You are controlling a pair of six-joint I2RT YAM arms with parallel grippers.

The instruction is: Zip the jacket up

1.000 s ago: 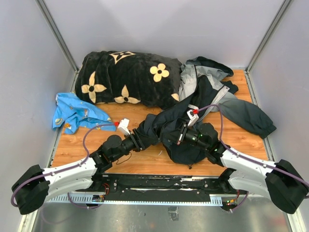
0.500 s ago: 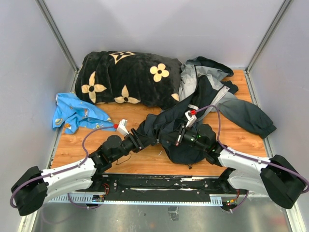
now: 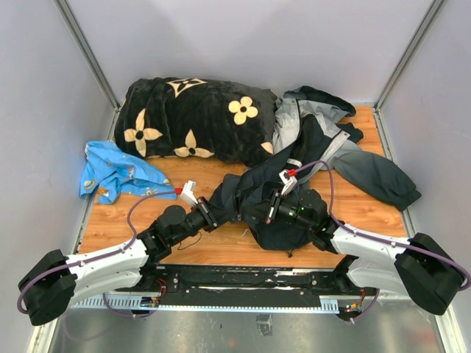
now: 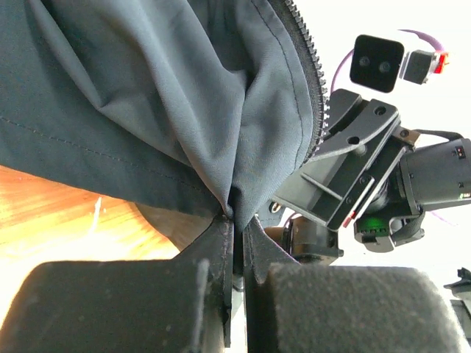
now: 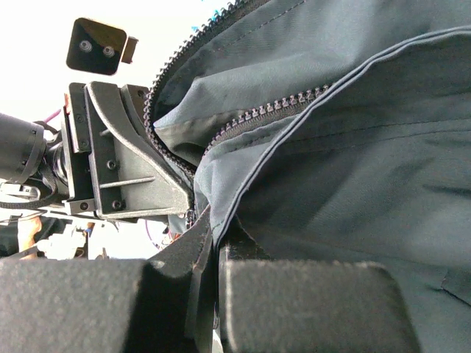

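Two grippers face each other almost nose to nose above the near part of the wooden table (image 3: pixel 110 220), and each is clamped on a fold of the jacket (image 3: pixel 368 173). The left gripper (image 4: pixel 237 223) has its jaws pressed together on a pinch of dark navy cloth. The cloth fans out in creases directly above its fingertips. A curved line of zipper teeth (image 4: pixel 315 81) runs along the fabric edge just up and to the right of that pinch.

The right gripper (image 5: pixel 211 237) is likewise closed tight, holding a seamed edge of the same dark cloth. A second zipper row (image 5: pixel 271 115) slants upward to the right just above its fingers. Each wrist view shows the other gripper close in front, with cloth between the two.

From above, the bulk of the jacket lies bunched under and beside the right gripper. From there it trails off beyond it to the far right, where a light grey part and a dark sleeve lie on the wood. A black plush blanket (image 3: pixel 195 118) with cream flower shapes sits well beyond both grippers. A blue patterned cloth (image 3: pixel 114 173) lies off to the left of the left gripper, apart from it.
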